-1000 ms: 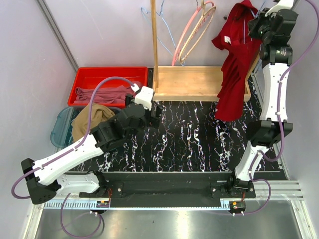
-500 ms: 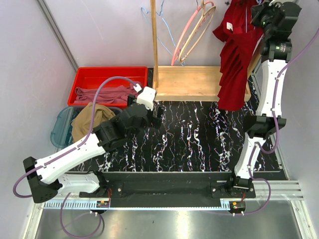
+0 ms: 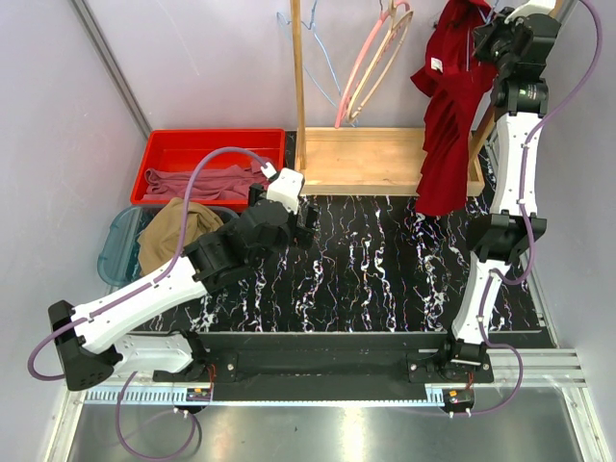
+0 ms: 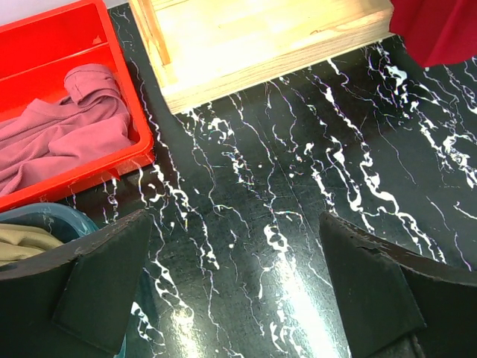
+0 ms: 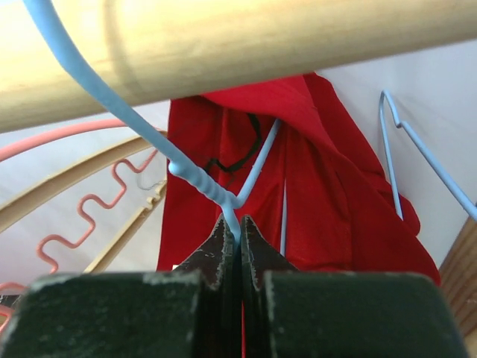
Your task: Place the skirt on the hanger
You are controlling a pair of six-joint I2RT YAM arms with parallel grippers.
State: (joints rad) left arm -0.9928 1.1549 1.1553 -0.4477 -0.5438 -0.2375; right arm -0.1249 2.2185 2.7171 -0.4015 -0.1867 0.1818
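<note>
The tan skirt (image 3: 171, 234) lies bunched in a teal bin (image 3: 114, 252) at the left; a corner of it shows in the left wrist view (image 4: 21, 243). My right gripper (image 3: 493, 40) is raised at the far right, shut on the neck of a light-blue wire hanger (image 5: 195, 179) that carries the dark red garment (image 3: 450, 115). The hanger's wire runs up across the wooden rail (image 5: 261, 45). My left gripper (image 3: 306, 214) is open and empty above the marbled table, to the right of the bins (image 4: 232, 224).
A red tray (image 3: 192, 146) holds mauve-pink cloth (image 3: 197, 181). A wooden rack base (image 3: 385, 162) and its post (image 3: 298, 87) stand at the back. Spare light-blue hangers (image 3: 322, 58), a pink hanger (image 3: 358, 69) and a wooden hanger (image 3: 380, 67) hang above.
My right gripper has moved a little with the hanger and red garment, staying at about the same height. My left arm has barely shifted.
</note>
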